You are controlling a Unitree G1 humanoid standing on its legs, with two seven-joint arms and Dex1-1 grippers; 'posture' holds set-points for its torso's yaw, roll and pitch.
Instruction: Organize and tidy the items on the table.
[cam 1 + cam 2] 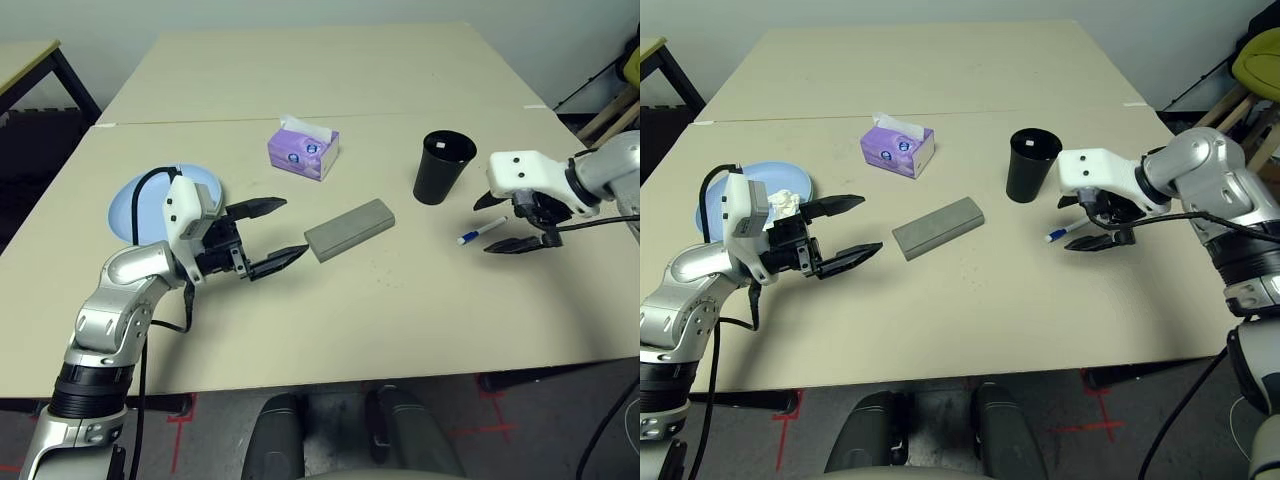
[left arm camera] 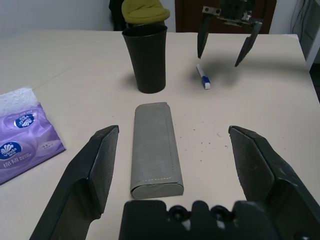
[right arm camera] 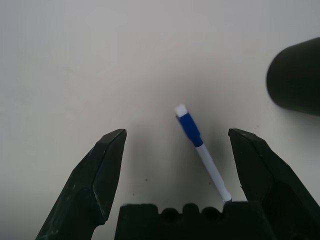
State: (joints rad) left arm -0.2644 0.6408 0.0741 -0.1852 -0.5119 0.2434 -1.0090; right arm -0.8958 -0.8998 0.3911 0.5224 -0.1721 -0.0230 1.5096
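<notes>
Left gripper (image 1: 278, 233) faces the grey oblong fabric glasses case (image 1: 349, 229), jaws apart; right gripper (image 1: 1087, 225) straddles the blue-capped white pen (image 3: 201, 149), jaws apart.

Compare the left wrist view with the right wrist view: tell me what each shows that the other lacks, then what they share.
Left wrist alone: the grey glasses case lying between the open left tool, the purple tissue box, and the right tool hovering open above the pen.

Right wrist alone: a close look straight down at the pen between its own open fingers.

Shared: the white pen with its blue section, the black cup, and the beige table.
</notes>
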